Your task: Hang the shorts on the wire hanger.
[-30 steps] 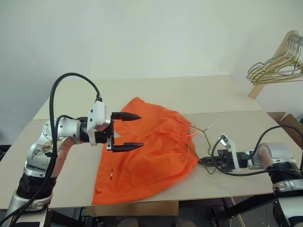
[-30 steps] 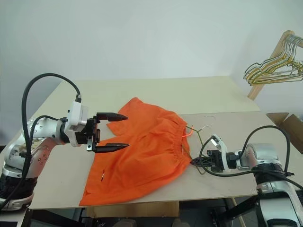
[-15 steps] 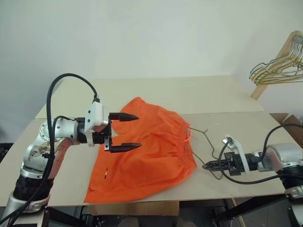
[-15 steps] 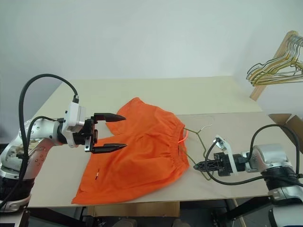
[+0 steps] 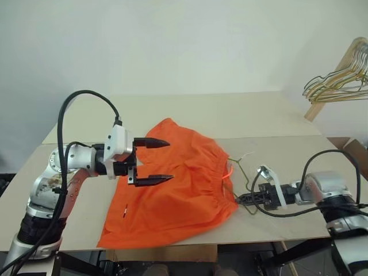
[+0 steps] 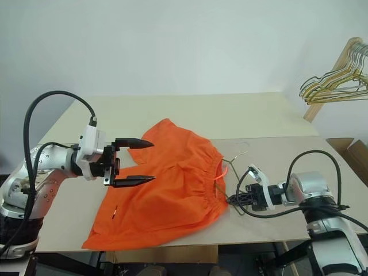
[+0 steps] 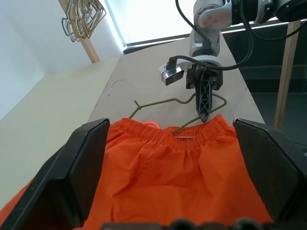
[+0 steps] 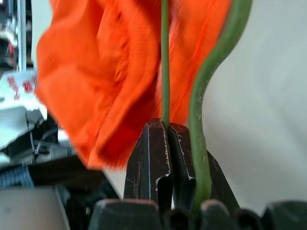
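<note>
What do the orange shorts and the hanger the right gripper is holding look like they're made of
The shorts: thin, matte woven fabric, probably a light synthetic; it lies limp with soft wrinkles and a gathered elastic waistband. The wire hanger: thin bent metal wire with an olive-green, likely painted or coated, smooth finish, pinched in the shut right gripper.

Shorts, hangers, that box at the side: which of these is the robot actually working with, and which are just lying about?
In use: the shorts; the wire hanger, pinched by the right gripper.
Lying about: bunch of hangers on a wooden rack; cardboard box.
</note>
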